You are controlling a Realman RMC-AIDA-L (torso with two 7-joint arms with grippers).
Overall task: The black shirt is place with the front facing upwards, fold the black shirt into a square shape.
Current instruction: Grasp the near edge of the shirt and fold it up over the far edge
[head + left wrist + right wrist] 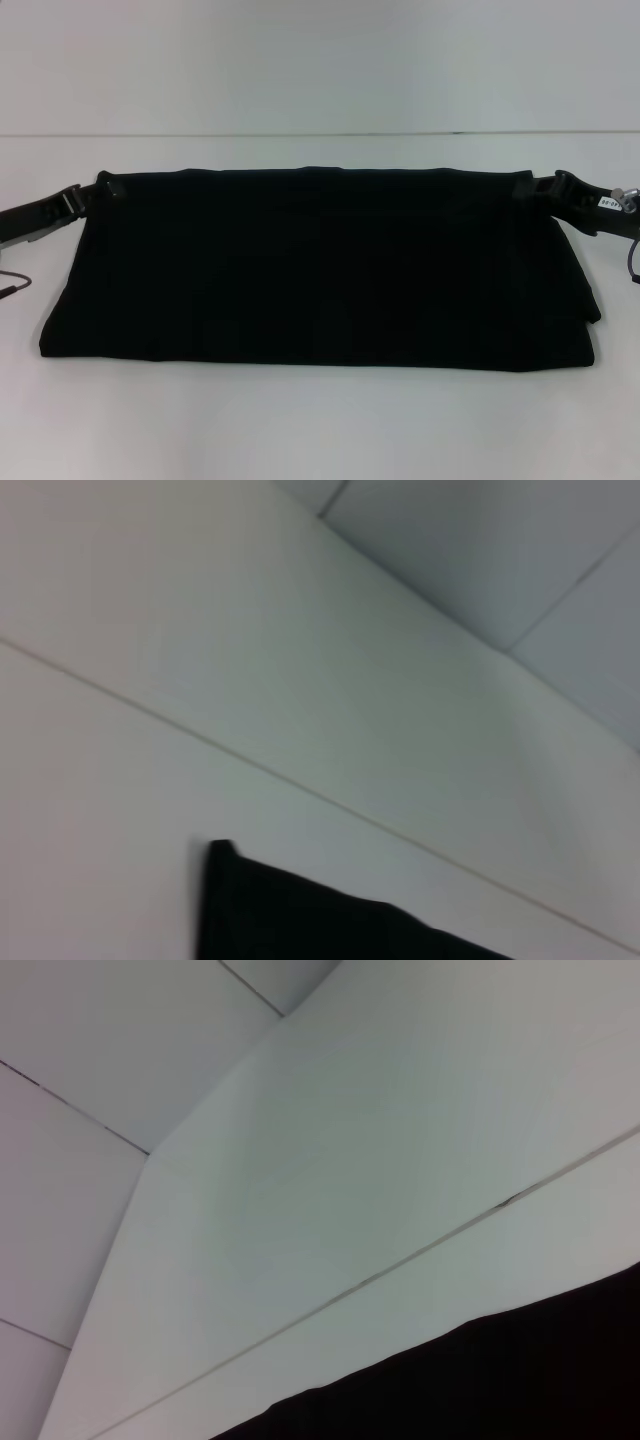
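Holding the black shirt (320, 270) by its far edge, we have one claw at each far corner: the left claw (108, 187) is opening and the right claw (528, 186) appears closed on the cloth, pinching it flat. The shirt lies across the white worktop (320, 420) as a wide band, folded over itself, with layered edges showing at its right end. We judge the right corner is gripped so the fold stays straight and the edges line up. Its lettering is hidden. Both wrist views show only dark cloth against the pale worktop.
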